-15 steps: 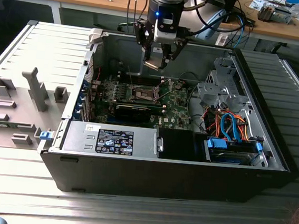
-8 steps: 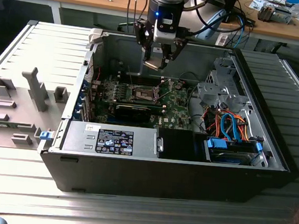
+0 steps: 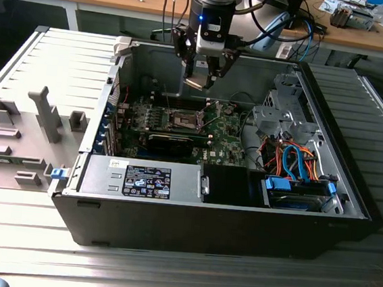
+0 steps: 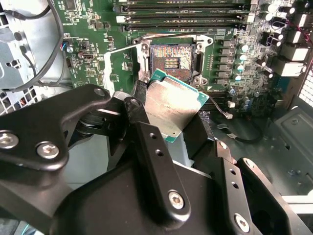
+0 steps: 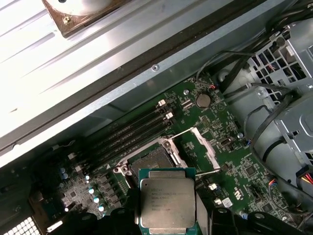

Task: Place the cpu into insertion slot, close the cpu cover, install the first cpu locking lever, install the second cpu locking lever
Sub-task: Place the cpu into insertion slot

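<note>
My gripper (image 3: 201, 76) hangs over the open computer case, shut on the cpu (image 3: 196, 83). In both wrist views the cpu (image 4: 173, 110) (image 5: 167, 203) is a square chip with a silver-grey top and green rim, clamped between black fingers (image 4: 142, 117). It is tilted and held above and apart from the insertion slot (image 4: 171, 61) (image 5: 149, 159), whose contact field lies bare. The cpu cover (image 5: 211, 155) (image 4: 108, 68) stands swung open beside the slot. Thin wire levers (image 5: 181, 131) stick up near it.
The slot sits on a green motherboard (image 3: 227, 130) inside the black case (image 3: 170, 223). Memory slots (image 5: 132, 132) run along one side of it, a black card (image 3: 171, 141) lies nearby, and the drive cage with cables (image 3: 292, 160) is at the exterior view's right.
</note>
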`<state>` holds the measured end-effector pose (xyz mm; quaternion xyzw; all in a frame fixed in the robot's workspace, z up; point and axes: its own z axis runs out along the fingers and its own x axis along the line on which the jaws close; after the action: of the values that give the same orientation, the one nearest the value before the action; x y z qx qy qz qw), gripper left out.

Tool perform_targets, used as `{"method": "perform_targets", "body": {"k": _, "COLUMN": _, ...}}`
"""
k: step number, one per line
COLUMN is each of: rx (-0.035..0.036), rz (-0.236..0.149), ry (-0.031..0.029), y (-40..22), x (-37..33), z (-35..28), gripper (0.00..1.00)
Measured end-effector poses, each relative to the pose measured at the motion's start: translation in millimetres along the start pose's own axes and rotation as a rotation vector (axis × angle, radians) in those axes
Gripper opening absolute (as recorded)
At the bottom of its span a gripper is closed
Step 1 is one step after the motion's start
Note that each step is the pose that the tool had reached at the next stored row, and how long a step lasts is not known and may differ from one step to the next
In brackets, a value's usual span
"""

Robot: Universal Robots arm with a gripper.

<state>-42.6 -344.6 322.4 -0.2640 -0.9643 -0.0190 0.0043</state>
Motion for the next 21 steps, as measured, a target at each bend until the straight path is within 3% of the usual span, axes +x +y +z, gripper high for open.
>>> {"method": "perform_targets", "body": {"k": 21, "rx": -0.0009, "rz": 0.048, "ry": -0.0016, "y": 0.0, "x": 0.0, "z": 1.0, "gripper": 0.55}}
